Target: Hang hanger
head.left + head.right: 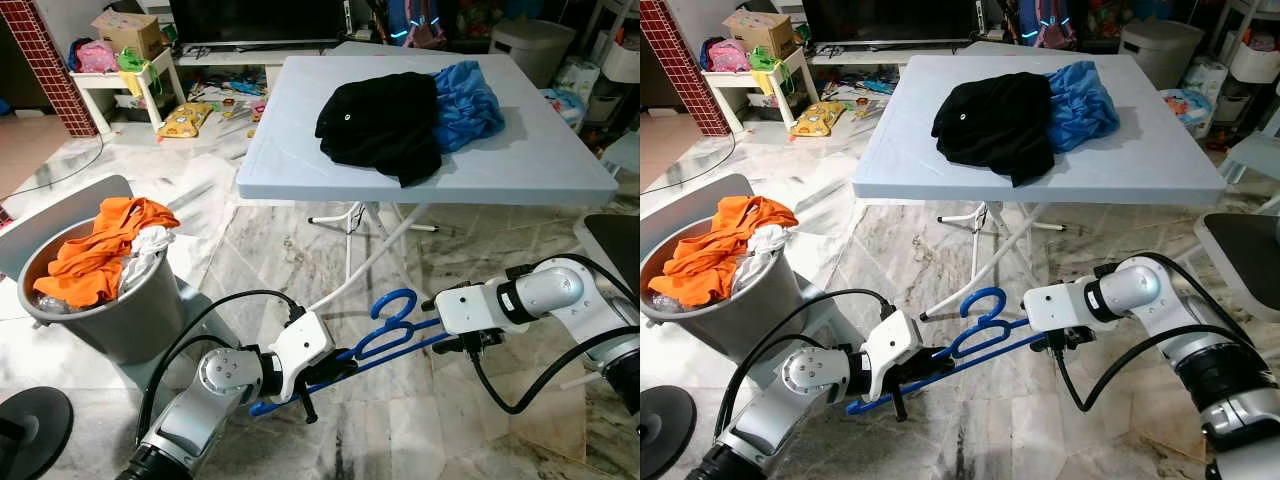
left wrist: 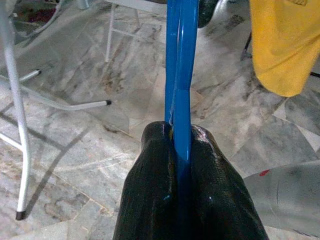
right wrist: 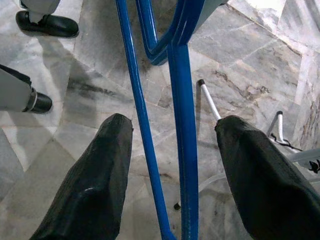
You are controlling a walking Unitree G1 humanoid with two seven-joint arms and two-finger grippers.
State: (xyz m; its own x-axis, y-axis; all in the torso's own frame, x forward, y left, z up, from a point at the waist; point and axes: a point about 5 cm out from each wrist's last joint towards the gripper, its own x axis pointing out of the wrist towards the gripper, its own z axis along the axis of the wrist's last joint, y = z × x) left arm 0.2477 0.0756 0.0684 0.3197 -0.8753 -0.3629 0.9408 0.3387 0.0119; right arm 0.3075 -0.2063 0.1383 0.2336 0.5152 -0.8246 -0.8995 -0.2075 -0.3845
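Observation:
A blue plastic hanger [image 1: 392, 334] hangs level above the marble floor, just in front of the folding table, held between my two arms. My left gripper [image 1: 322, 376] is shut on its upper bar near one end; in the left wrist view the black fingers [image 2: 150, 190] press together on the blue bar [image 2: 180, 75]. My right gripper [image 3: 172, 121] is at the other end and stands open. Both blue bars [image 3: 184, 125] run between its spread fingers [image 3: 97, 180] without being pinched. The hook [image 1: 397, 300] points up toward the table.
A light blue folding table [image 1: 300, 150] carries a black garment [image 1: 385, 120] and a blue one [image 1: 465, 100]. A grey bin [image 1: 120, 320] with orange clothes [image 1: 100, 250] stands to my left. A chair seat [image 1: 615, 240] is at my right, and clutter lies beyond the table.

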